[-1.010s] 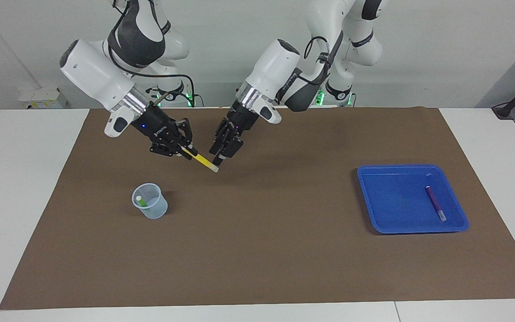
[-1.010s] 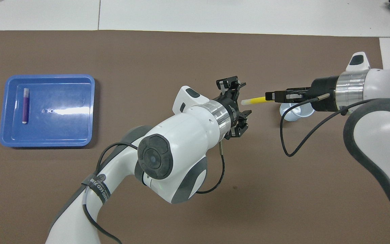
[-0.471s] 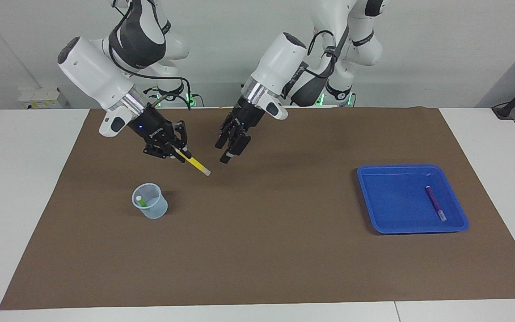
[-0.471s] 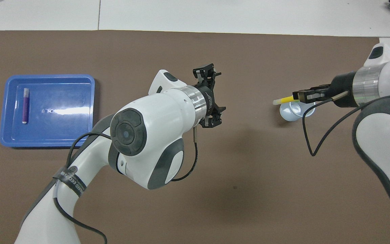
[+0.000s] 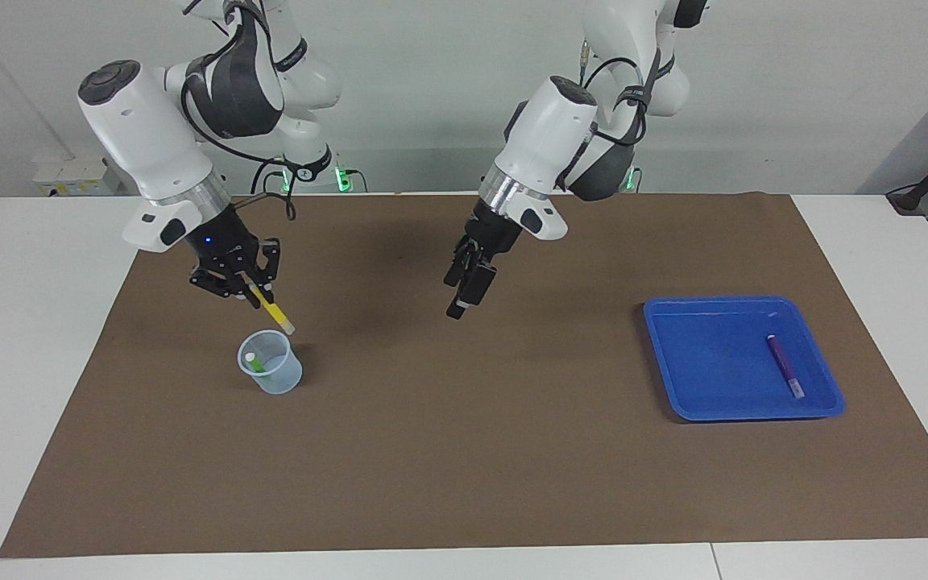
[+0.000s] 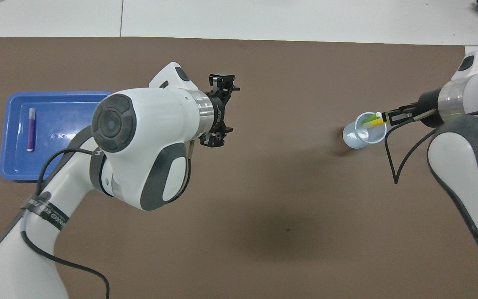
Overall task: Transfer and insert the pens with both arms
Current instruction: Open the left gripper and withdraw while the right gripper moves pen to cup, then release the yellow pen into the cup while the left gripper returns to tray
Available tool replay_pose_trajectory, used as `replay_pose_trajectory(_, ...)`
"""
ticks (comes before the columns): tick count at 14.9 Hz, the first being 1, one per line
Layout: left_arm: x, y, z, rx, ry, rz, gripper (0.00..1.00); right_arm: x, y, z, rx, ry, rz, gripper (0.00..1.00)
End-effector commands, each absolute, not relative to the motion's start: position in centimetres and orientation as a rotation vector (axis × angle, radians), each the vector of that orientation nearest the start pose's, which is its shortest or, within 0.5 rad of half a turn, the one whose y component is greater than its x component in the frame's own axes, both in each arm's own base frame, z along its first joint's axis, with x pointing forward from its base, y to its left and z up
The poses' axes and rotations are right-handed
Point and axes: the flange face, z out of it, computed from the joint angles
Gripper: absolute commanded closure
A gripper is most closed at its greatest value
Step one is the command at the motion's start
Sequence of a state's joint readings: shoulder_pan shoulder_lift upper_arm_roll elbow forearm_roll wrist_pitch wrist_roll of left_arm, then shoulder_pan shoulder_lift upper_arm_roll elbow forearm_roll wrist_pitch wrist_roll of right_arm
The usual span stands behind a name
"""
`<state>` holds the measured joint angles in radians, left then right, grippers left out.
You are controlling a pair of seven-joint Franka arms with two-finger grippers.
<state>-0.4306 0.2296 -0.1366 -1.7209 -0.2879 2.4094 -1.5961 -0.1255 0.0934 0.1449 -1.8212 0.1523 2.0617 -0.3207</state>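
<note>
**Yellow pen poised over the cup**

Yellow marker-like pen with a pale cap [image 5: 274, 313] hangs slanted, cap-end down, pinched by its upper end in the right claw [image 5: 248, 287] — a tilt that aims the tip into the mouth of the translucent pale-blue plastic cup [image 5: 271, 373] just below. The cap seems to sit above the rim, though the overhead view cannot settle that. A bright green pen [image 5: 254, 362] already leans inside the cup. The left claw [image 5: 464, 300] hovers over bare brown mat on the bench [image 5: 464, 451] with its fingers spread and nothing in them, clear of the cup. The dark purple pen [image 5: 785, 366] lies flat in the shallow blue plastic tray [image 5: 677, 354] at the left arm's end — likely next.
</note>
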Motion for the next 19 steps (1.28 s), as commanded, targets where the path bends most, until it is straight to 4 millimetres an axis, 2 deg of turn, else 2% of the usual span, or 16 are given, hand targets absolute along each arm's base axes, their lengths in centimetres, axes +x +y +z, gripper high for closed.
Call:
replay_pose_trajectory(1, 57.7, -29.6, 50.4, 2.329, 1.392, -0.022, 0.0, 61.5, 1.4, 47.6, -2.994, -0.437, -0.245, 1.0)
replay_pose_trajectory(3, 58.5, -26.4, 50.2, 2.418, 1.322, -0.031, 0.0, 61.8, 1.4, 46.7, -3.006, -0.441, -0.229, 1.0)
replay_pose_trajectory(7, 59.4, -21.4, 49.6, 2.557, 1.166, -0.041, 0.0, 62.0, 1.2, 45.5, -3.031, -0.457, -0.204, 1.0)
replay_pose_trajectory(9, 60.0, -17.6, 49.4, 2.676, 1.051, -0.007, 0.0, 62.2, 1.3, 44.4, -3.031, -0.437, -0.211, 1.0)
replay_pose_trajectory(10, 60.3, -16.0, 49.4, 2.705, 1.014, 0.005, 0.0, 62.3, 1.2, 43.4, -3.032, -0.428, -0.211, 0.83)
replay_pose_trajectory(11, 60.8, -14.3, 49.4, 2.713, 0.995, 0.021, 0.0, 62.4, 1.4, 42.6, -3.032, -0.411, -0.215, 0.59)
replay_pose_trajectory(12, 61.0, -13.4, 49.4, 2.732, 0.966, 0.031, 0.0, 62.4, 1.4, 42.4, -3.031, -0.407, -0.212, 0.33)
replay_pose_trajectory(13, 61.0, -12.5, 49.3, 2.779, 0.912, 0.05, 0.0, 62.4, 1.2, 42.5, -3.034, -0.4, -0.205, 0.0)
replay_pose_trajectory(14, 61.0, -12.2, 49.1, 2.822, 0.869, 0.061, 0.0, 62.4, 0.9, 42.8, -3.034, -0.394, -0.201, 0.0)
replay_pose_trajectory(16, 61.5, -10.7, 49.4, 2.799, 0.921, 0.091, 0.0, 62.2, 0.3, 43.5, -3.037, -0.382, -0.192, 0.0)
replay_pose_trajectory(18, 61.5, -10.6, 49.4, 2.797, 0.927, 0.091, 0.0, 61.9, -0.6, 45.9, -3.046, -0.369, -0.191, 0.0)
replay_pose_trajectory(19, 61.4, -10.4, 49.2, 2.801, 0.93, 0.085, 0.0, 61.6, -1.9, 46.7, -3.061, -0.351, -0.181, 0.0)
